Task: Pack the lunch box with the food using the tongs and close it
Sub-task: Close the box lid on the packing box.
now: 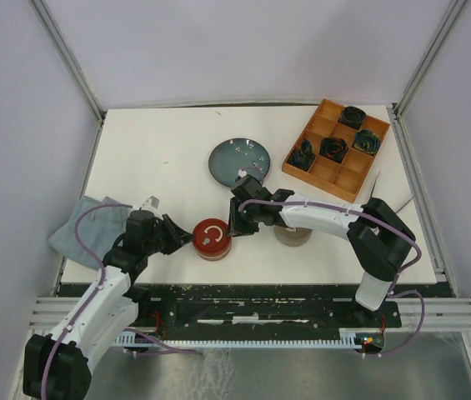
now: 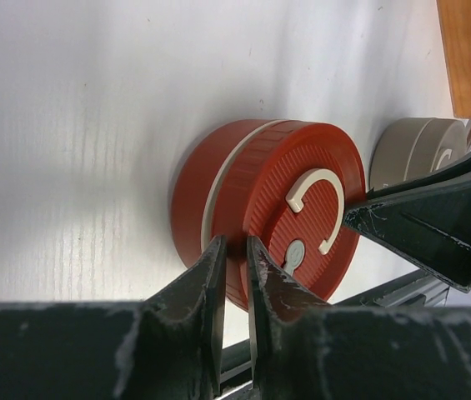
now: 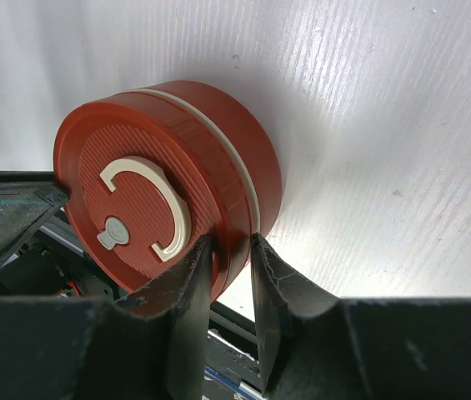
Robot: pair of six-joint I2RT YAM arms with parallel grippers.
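The red round lunch box point(image 1: 212, 237) stands near the table's front edge with its ribbed lid point(image 2: 302, 208) on and a white seal band under the lid. My left gripper point(image 1: 187, 236) comes in from the left, and its jaws point(image 2: 235, 246) are shut on the lid's rim. From the right, my right gripper point(image 1: 233, 227) straddles the opposite rim point(image 3: 231, 242), one finger on the lid top and the other at the white band, both touching. No food and no tongs are in view.
A beige round container point(image 1: 292, 236) sits under the right arm. Behind the box lies a dark grey-blue plate point(image 1: 239, 160). An orange divided tray point(image 1: 335, 150) with dark rosettes is at the back right. A blue-grey cloth point(image 1: 81, 229) lies at the left edge.
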